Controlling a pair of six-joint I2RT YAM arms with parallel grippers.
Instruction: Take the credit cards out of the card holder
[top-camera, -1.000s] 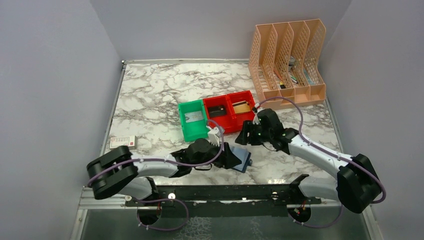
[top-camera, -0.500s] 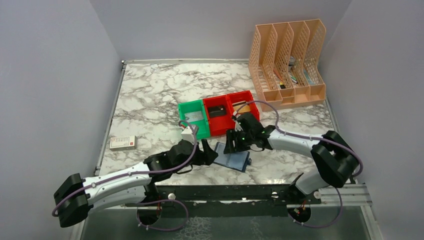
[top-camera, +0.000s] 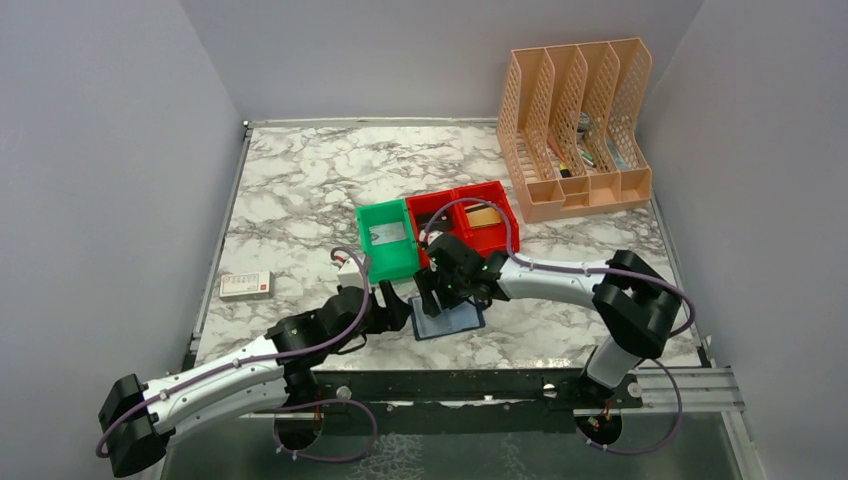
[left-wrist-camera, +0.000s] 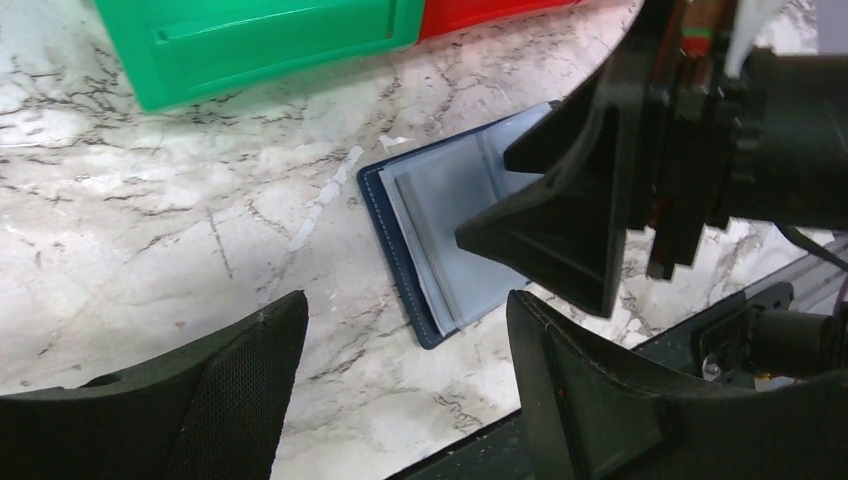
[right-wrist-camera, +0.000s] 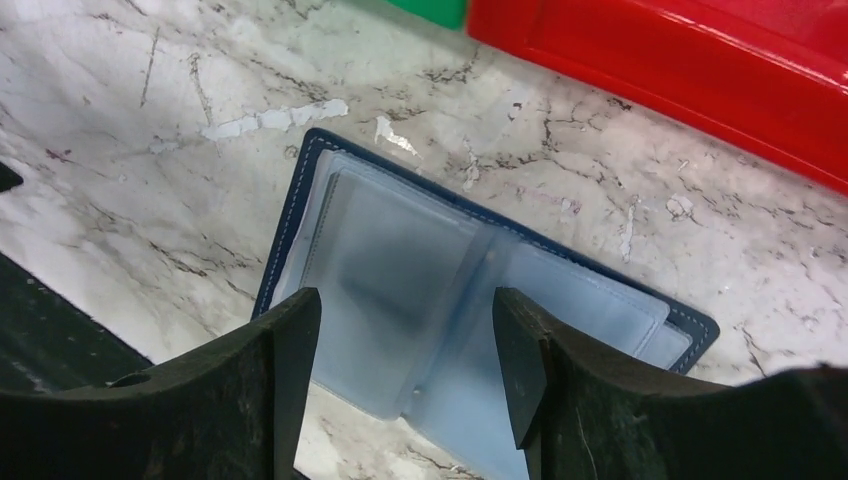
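The card holder (top-camera: 452, 322) lies open and flat on the marble near the front edge, navy outside with grey-blue inner panels (right-wrist-camera: 420, 260). Its clear sleeves show no card in them. It also shows in the left wrist view (left-wrist-camera: 430, 240). My right gripper (top-camera: 430, 296) (right-wrist-camera: 405, 315) is open and hovers just above the holder's left half, one finger on each side of the fold. My left gripper (top-camera: 402, 308) (left-wrist-camera: 405, 305) is open and empty, low over the marble just left of the holder. The right gripper's fingers (left-wrist-camera: 570, 210) fill the space beyond it.
A green bin (top-camera: 386, 240) and two joined red bins (top-camera: 462, 222) stand just behind the holder, each with a flat card-like item inside. A peach file organiser (top-camera: 575, 120) stands at the back right. A small white-and-red box (top-camera: 245, 285) lies at the left. The black base rail (top-camera: 450, 385) runs along the front.
Both grippers have moved left. The card holder has slid left and turned. The right gripper has come from the holder's right side to above it. The left arm has drawn back to the left.
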